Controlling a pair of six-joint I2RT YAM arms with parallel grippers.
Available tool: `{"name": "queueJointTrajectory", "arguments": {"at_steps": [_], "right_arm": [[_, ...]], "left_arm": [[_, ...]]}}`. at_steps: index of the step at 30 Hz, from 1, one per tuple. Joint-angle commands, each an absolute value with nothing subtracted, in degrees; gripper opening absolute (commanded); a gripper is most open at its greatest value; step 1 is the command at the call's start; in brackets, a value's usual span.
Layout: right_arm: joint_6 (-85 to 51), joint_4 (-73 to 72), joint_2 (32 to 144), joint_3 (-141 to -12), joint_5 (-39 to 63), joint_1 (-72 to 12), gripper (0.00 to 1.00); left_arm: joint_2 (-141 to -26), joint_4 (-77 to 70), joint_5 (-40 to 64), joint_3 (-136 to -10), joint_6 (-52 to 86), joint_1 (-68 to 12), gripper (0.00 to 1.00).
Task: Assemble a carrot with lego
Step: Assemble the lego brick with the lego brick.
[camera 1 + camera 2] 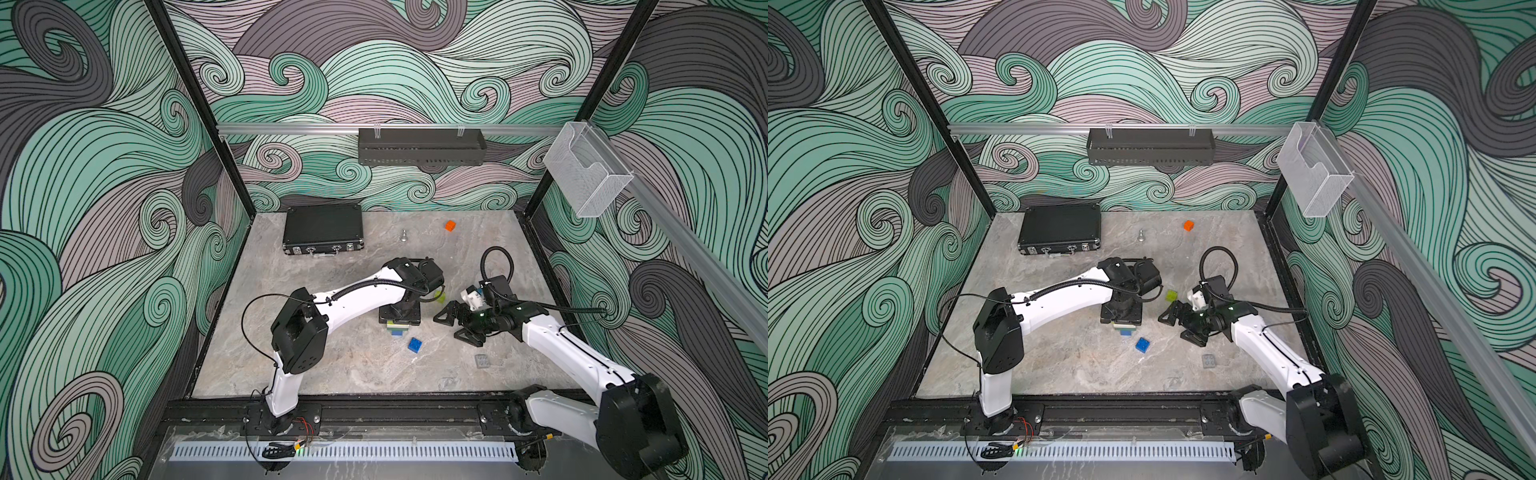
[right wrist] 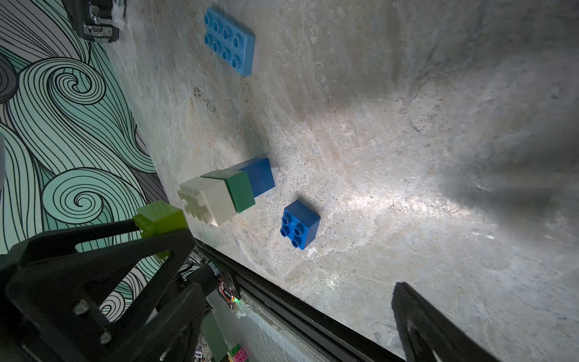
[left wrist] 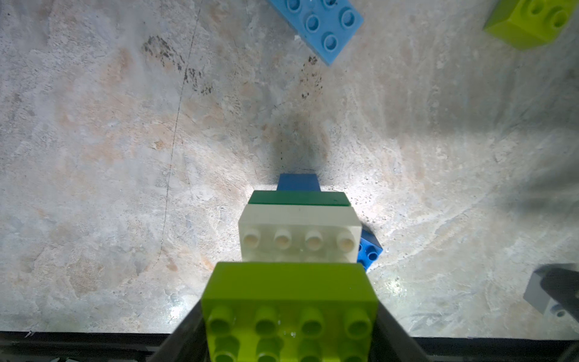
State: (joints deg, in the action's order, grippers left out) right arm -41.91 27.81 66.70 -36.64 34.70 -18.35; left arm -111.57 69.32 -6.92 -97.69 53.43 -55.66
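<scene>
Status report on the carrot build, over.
Left tool shut on lime brick above carrot, blue tip down on table. Right tool open, empty, alongside. Dark blue brick loose beside the tip; light blue brick farther off.

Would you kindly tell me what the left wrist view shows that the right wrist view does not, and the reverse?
Only the left wrist view shows a loose lime brick and a grey brick. Only the right wrist view shows the black case and the patterned wall. Both show the lime brick held by the left gripper above the carrot, the light blue brick and the dark blue brick.
</scene>
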Motion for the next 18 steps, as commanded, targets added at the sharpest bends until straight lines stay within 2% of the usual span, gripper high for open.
{"name": "queueJointTrajectory", "arguments": {"at_steps": [1, 18], "right_arm": [[-42.7, 25.8, 66.6, -36.0, 36.0, -18.1, 0.92], [-43.2, 25.9, 66.3, -35.6, 35.3, -18.1, 0.95]], "left_arm": [[-112.2, 68.8, -7.9, -98.0, 52.0, -55.8, 0.00], [-111.9, 65.7, -6.2, -94.7, 53.0, -54.5, 0.00]]}}
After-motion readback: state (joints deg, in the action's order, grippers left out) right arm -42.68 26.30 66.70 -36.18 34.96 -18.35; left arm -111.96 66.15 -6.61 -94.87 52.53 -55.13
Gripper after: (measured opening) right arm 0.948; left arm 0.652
